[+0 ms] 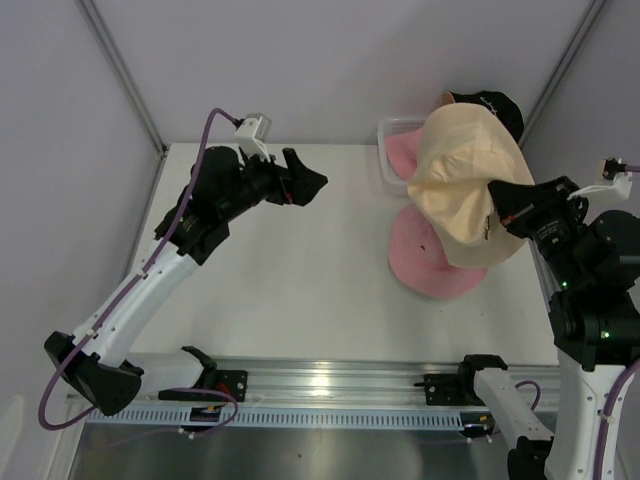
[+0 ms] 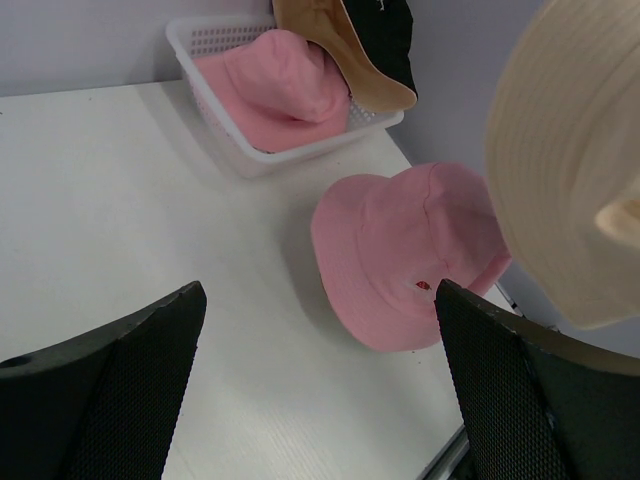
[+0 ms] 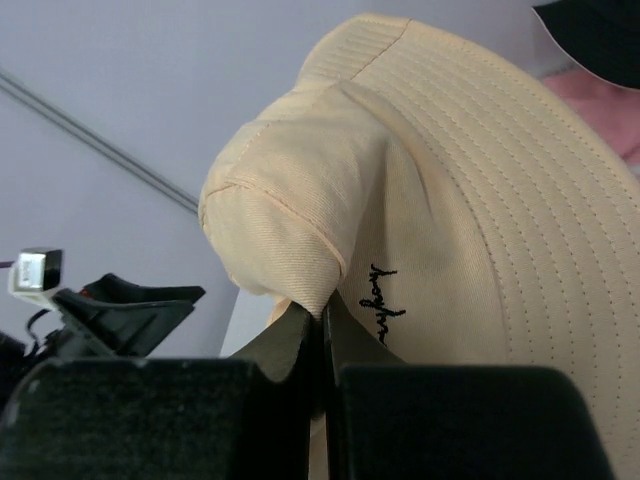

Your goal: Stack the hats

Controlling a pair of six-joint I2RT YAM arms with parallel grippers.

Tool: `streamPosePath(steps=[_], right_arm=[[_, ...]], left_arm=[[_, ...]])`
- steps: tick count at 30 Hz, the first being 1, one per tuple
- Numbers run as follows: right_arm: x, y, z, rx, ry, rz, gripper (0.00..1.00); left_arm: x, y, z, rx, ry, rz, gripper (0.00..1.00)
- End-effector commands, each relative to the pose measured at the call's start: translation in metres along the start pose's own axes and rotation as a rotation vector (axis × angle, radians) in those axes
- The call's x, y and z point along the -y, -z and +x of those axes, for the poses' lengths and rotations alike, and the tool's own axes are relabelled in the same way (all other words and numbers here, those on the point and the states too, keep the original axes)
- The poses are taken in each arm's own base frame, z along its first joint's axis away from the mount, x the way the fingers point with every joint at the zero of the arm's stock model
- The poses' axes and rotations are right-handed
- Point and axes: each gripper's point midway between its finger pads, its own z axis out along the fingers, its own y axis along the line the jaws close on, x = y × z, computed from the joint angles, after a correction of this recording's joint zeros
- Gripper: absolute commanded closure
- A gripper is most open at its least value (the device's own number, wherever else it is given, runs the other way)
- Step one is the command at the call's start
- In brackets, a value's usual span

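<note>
My right gripper (image 1: 497, 207) is shut on a fold of the beige hat (image 1: 463, 180) and holds it in the air above a pink hat (image 1: 425, 262) that lies on the table. In the right wrist view the fingers pinch the beige hat (image 3: 440, 200) near its black lettering. A second pink hat (image 1: 400, 155) lies in a white bin (image 1: 385, 150) at the back right. A black hat (image 1: 497, 108) shows behind the beige one. My left gripper (image 1: 310, 183) is open and empty over the table's middle, well left of the hats. The left wrist view shows both pink hats (image 2: 410, 250) (image 2: 280, 85).
The white bin (image 2: 215, 40) stands at the table's back right corner. The table's right edge runs just past the lying pink hat. An aluminium rail (image 1: 330, 385) runs along the near edge. Grey walls close in the back and sides.
</note>
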Motion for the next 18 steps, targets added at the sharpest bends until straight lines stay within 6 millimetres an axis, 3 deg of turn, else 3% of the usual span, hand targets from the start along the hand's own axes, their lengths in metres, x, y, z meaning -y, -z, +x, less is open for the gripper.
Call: streamPosePath(steps=[1,4,9,15,18], right_arm=[[0.020,-0.003,0.013,-0.028,0.018,0.068,1.00],[0.021,0.004,0.010,-0.008,0.025,0.081,1.00],[0.029,-0.001,0.031,-0.059,-0.019,0.069,1.00],[0.038,-0.012,0.054,-0.133,-0.059,0.062,1.00],[0.039,-0.019,0.057,-0.134,-0.055,0.044,1.00]], left_arm=[[0.013,0.011,-0.021,0.079,-0.005,0.029,0.01],[0.011,0.022,-0.025,0.098,-0.039,0.012,0.01],[0.000,0.038,-0.027,0.093,-0.059,-0.071,0.01],[-0.023,0.047,0.007,0.002,-0.092,-0.141,0.01],[-0.024,0.048,0.010,0.005,-0.112,-0.140,0.01]])
